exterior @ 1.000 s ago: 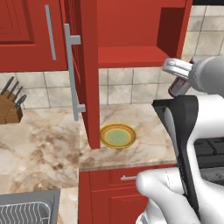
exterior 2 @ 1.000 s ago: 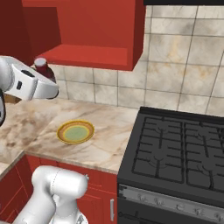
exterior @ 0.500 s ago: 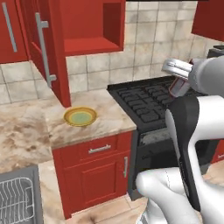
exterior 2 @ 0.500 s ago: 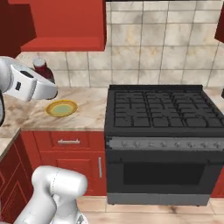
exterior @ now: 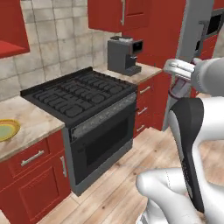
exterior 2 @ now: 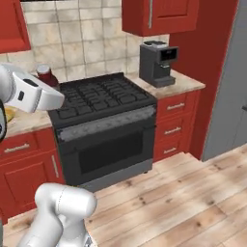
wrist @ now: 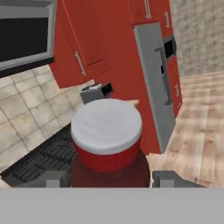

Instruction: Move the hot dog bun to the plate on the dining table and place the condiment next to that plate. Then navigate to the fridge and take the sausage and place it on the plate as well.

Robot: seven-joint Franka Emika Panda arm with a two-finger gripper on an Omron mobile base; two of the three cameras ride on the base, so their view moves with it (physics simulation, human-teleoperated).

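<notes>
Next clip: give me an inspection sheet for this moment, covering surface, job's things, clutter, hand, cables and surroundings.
Surface: marble worktop over red drawers, left of the black range; wood plank floor.
Job's things: condiment jar, dark red with a white lid, between the fingers; plate with yellow rim at the left edge of the worktop; grey steel fridge ahead, doors shut. Bun and sausage: nothing seen.
Clutter: grey coffee machine on the counter right of the range.
Hand: hand closed on the condiment jar, carried in the air.
Cables: nothing seen.
Surroundings: red cabinets, tiled wall.
</notes>
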